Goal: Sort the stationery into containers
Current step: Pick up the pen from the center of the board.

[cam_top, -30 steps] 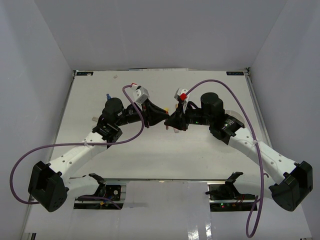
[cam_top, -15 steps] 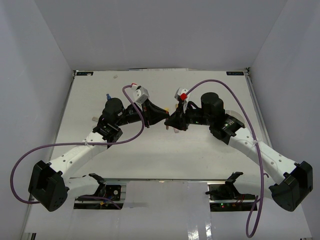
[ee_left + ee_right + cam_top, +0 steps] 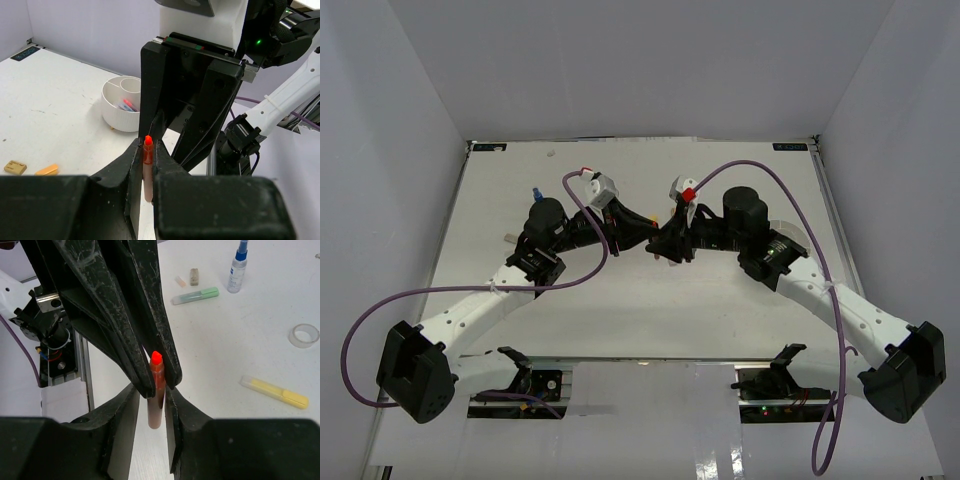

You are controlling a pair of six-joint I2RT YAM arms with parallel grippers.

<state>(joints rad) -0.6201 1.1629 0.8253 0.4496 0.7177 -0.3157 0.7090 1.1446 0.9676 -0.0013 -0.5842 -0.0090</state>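
Observation:
An orange marker [image 3: 147, 167] stands nearly upright, tip up, above mid-table. My left gripper [image 3: 146, 152] is shut on its upper part, just below the tip. My right gripper [image 3: 154, 407] faces it, and its fingers stand slightly open round the marker's [image 3: 156, 390] lower body. The two grippers meet at mid-table in the top view [image 3: 660, 243]. The round white tub [image 3: 117, 114] with dividers stands behind, with a few pens in it. A green marker [image 3: 196, 295], a blue-capped bottle [image 3: 237, 267], a clear tape ring [image 3: 304, 335] and a yellow marker [image 3: 274, 391] lie on the table.
Two small erasers [image 3: 194, 276] lie near the green marker. Another eraser [image 3: 15, 167] and a small orange piece [image 3: 47, 170] lie to the left in the left wrist view. Purple cables loop over both arms [image 3: 790, 185]. White walls enclose the table.
My right wrist has shifted very slightly. The grippers stay together round the orange marker.

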